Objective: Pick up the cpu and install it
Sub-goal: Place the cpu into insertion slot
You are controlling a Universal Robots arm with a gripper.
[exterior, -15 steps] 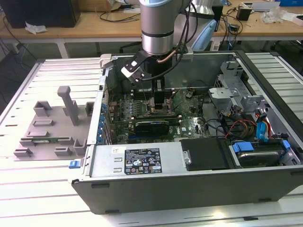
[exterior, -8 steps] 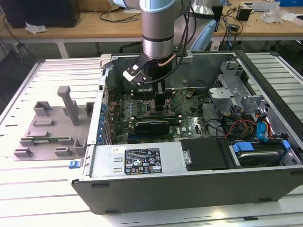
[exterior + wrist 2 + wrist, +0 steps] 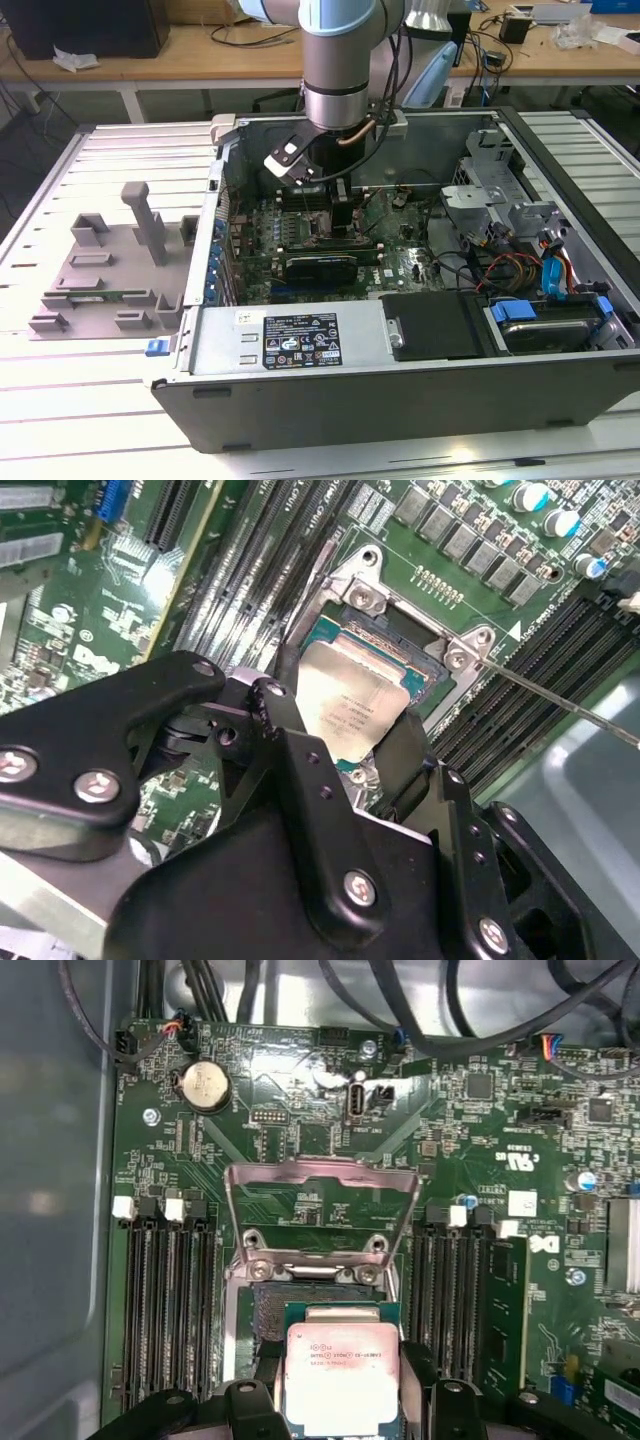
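As my pincer (image 3: 345,1405) clamps the cpu (image 3: 350,705) edgewise, it hangs level over the open socket (image 3: 268,1310) for seating.

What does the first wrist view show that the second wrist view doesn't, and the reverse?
First wrist view: the coin battery and black cables along the board's edge. Second wrist view: the thin lever rod and long black expansion slots. Both wrist views: the cpu, gripped in the claw, over the open socket.
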